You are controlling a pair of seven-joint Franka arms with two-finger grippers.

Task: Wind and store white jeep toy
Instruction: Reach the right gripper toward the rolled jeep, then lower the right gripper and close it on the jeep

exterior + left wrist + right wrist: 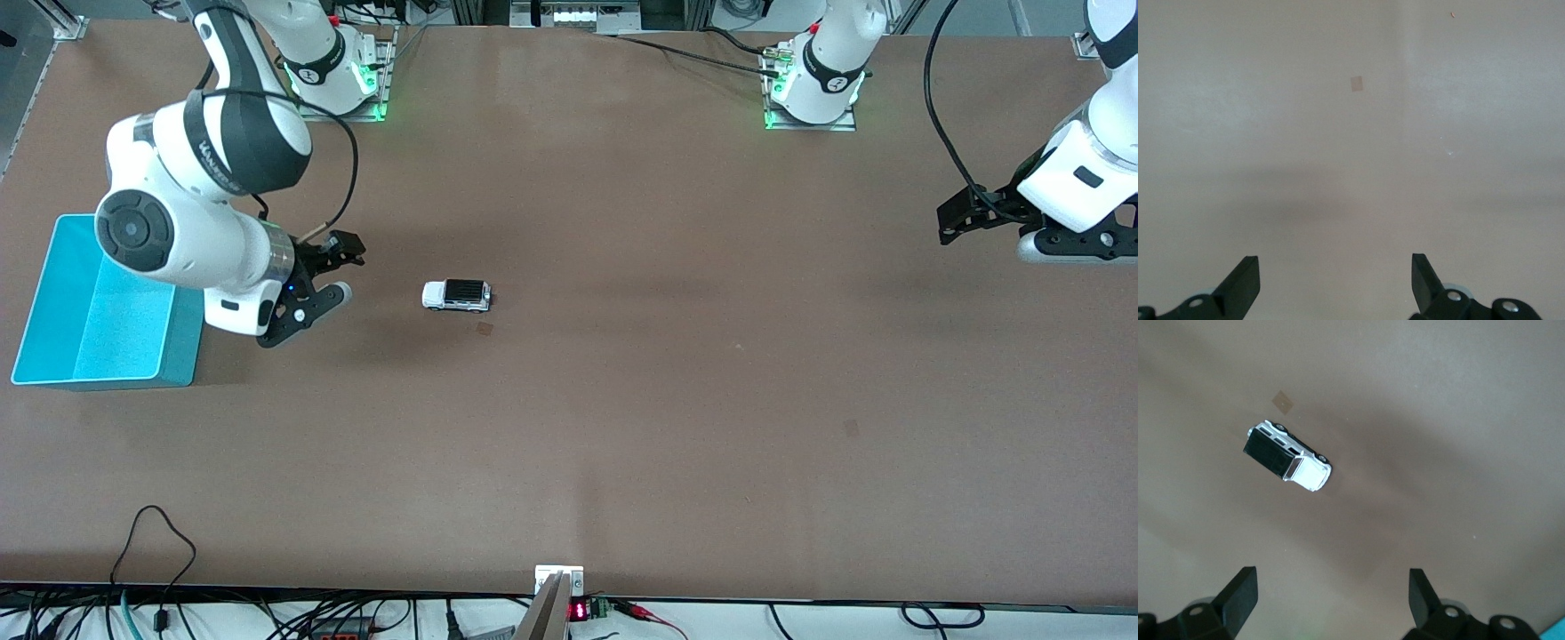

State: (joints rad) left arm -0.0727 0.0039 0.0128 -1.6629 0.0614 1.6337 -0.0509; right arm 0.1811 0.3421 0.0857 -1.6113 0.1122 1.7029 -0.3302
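Note:
The white jeep toy, a tiny white car with a black rear roof, stands on its wheels on the brown table. My right gripper hangs open over the table between the jeep and the blue bin, a short way from the toy, with nothing between its fingers. My left gripper waits open over the left arm's end of the table, well away from the jeep, and its wrist view holds only bare table.
An open blue bin stands at the right arm's end of the table, partly covered by the right arm. A small tape patch lies on the table just nearer the front camera than the jeep. Cables hang along the table's near edge.

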